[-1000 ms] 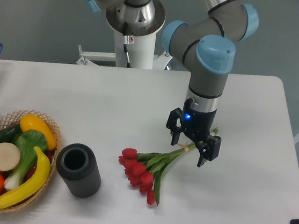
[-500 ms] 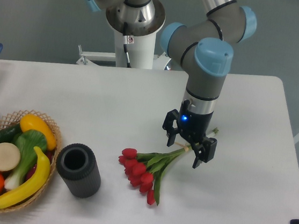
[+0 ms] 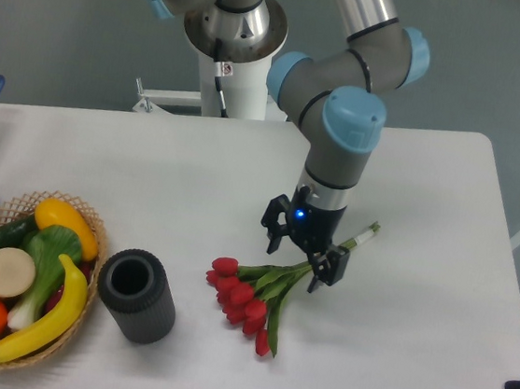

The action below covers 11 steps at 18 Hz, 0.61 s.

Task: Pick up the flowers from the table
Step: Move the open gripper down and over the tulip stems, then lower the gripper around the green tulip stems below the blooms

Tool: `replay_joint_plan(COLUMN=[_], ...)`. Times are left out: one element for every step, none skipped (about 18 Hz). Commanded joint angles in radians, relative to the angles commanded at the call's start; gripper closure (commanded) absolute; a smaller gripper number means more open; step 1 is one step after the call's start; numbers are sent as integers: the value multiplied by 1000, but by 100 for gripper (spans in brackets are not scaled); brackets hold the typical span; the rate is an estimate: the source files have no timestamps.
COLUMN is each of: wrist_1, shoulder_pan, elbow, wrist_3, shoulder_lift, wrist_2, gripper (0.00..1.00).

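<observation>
The flowers (image 3: 250, 297) lie flat on the table (image 3: 436, 299), uncollected, red heads fanned toward 7 o'clock and the bound stems running out toward 2 o'clock; at 9 o'clock from them stands a dark cylinder (image 3: 137, 295), with a wicker basket (image 3: 18, 272) of produce further along at 9 o'clock. My gripper (image 3: 301, 253) hangs over the stems just up from the leaves, fingers spread apart and holding nothing, one on each side of the bundle. By my judgement the approach is done, and descent, closure and lift are all left
</observation>
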Motion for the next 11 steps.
replay_joint_plan(wrist_1=[0, -3, -6, -9, -9, -8, -8, -9, -9, -9, -9], shoulder_pan=[0, 2, 2, 2, 0, 0, 0, -2, -2, -2, -2], elbow=[2, -2, -2, 2, 5, 8, 12, 23, 25, 18, 14], wrist_3=[-8, -30, -50, -54, -54, -58, -67, -80, -86, -87, -87], shoulder_lift=[-5, -5, -5, -6, -9, -18, -25, -31, -32, -31, -26], wrist_2=[2, 3, 5, 6, 14, 37, 44, 48, 48, 48, 46], gripper=[0, 0, 0, 0, 0, 0, 0, 0, 0, 0, 0])
